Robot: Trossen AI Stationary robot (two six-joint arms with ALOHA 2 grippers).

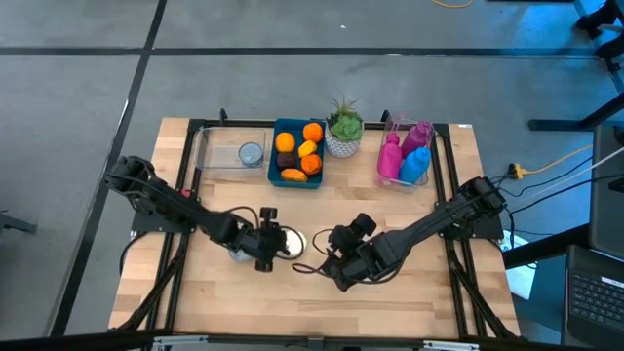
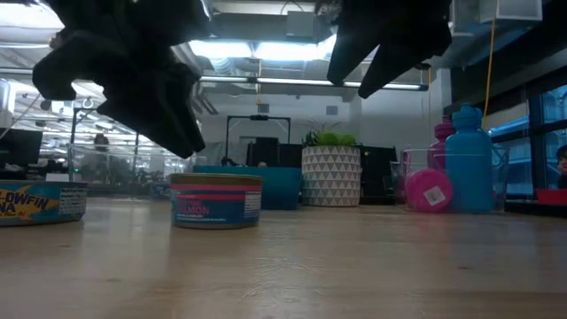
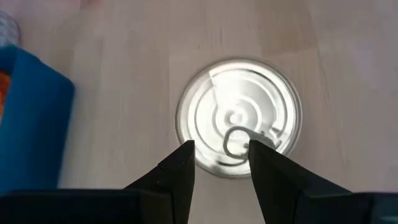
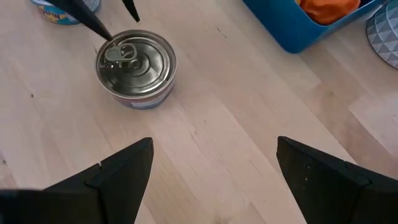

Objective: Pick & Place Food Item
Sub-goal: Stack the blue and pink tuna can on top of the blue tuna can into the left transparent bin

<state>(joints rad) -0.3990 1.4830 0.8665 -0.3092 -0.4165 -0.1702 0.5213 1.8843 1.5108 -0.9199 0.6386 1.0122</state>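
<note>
Salmon can [image 1: 290,244] stands on the surface under the left end effector [image 3: 221,165], fingers narrowly parted above its lid. Descending so, they could strike the rim and skid it. Right end effector [image 4: 211,168] hovers open nearby.

table [image 1: 409,292]: pale wood planks, smooth, matt | can [image 3: 238,124]: shiny metal lid with ringed grooves and pull tab, glossy printed label round its side | blue bin [image 1: 283,175]: smooth plastic | bottles [image 1: 409,156]: glossy pink and blue plastic | left gripper [image 3: 221,163] fingers: matt black
</note>
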